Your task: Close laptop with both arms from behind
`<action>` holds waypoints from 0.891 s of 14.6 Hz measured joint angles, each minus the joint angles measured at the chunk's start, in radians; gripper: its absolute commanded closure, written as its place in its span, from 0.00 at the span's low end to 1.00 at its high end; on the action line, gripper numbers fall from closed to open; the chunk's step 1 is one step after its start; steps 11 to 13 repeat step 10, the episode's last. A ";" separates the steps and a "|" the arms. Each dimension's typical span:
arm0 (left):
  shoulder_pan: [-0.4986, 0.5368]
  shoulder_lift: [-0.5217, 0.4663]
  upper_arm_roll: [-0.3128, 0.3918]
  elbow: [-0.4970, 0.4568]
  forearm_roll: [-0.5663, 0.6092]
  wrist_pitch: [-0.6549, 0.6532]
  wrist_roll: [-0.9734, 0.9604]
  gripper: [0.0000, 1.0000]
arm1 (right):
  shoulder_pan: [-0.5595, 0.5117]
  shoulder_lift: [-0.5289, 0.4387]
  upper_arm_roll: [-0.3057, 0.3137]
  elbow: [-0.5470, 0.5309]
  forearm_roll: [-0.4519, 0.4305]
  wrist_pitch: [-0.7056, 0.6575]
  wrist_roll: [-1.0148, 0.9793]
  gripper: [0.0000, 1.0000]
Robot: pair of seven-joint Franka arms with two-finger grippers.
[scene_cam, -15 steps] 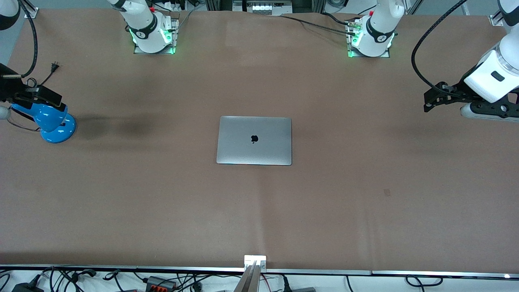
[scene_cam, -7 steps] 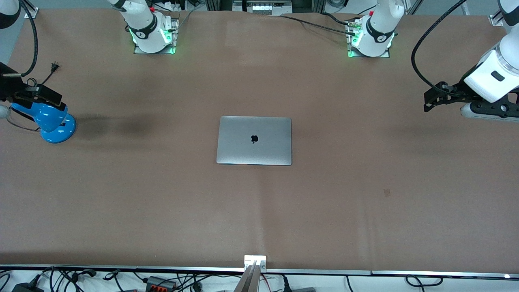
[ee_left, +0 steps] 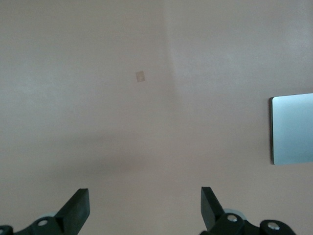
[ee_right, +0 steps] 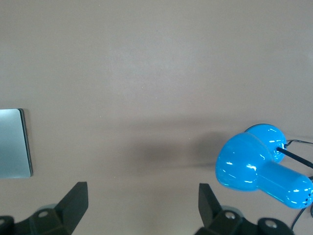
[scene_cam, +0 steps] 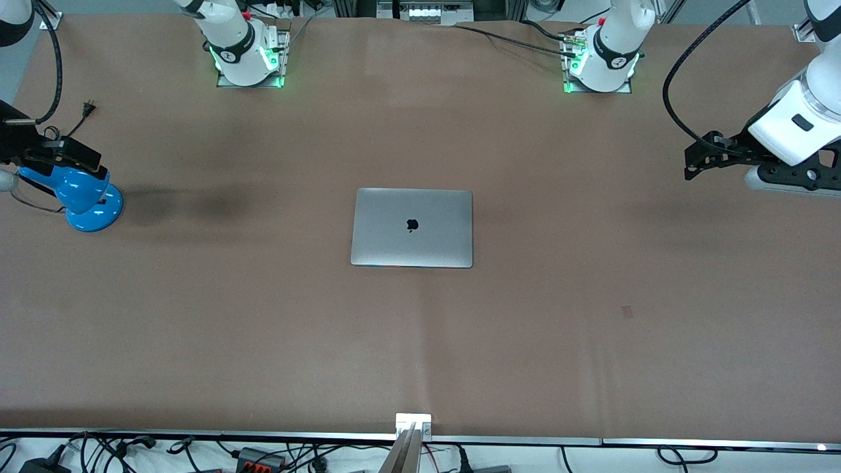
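The silver-grey laptop [scene_cam: 412, 227] lies shut and flat in the middle of the table, lid up with the black apple logo showing. Its edge shows in the left wrist view [ee_left: 293, 128] and in the right wrist view [ee_right: 12, 143]. My left gripper [scene_cam: 694, 164] hangs open and empty over bare table at the left arm's end, well apart from the laptop; it also shows in its wrist view [ee_left: 144, 208]. My right gripper [scene_cam: 92, 161] is open and empty over the table at the right arm's end, beside a blue lamp; it also shows in its wrist view [ee_right: 142, 203].
A blue desk lamp [scene_cam: 89, 200] stands at the right arm's end of the table and shows in the right wrist view [ee_right: 259, 166]. Its cable and plug [scene_cam: 89, 105] lie close by. A small tape mark [scene_cam: 627, 311] is on the brown table cover.
The left gripper has shifted very slightly toward the table's middle. The laptop and the right arm have not moved.
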 measured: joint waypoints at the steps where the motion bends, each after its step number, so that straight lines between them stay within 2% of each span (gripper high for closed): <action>1: 0.000 0.000 -0.001 0.000 0.000 0.000 0.000 0.00 | 0.000 0.000 0.000 0.000 0.000 0.000 0.000 0.00; 13: 0.000 0.000 -0.001 0.002 0.000 -0.001 0.000 0.00 | 0.001 -0.013 0.001 -0.003 0.000 -0.011 0.000 0.00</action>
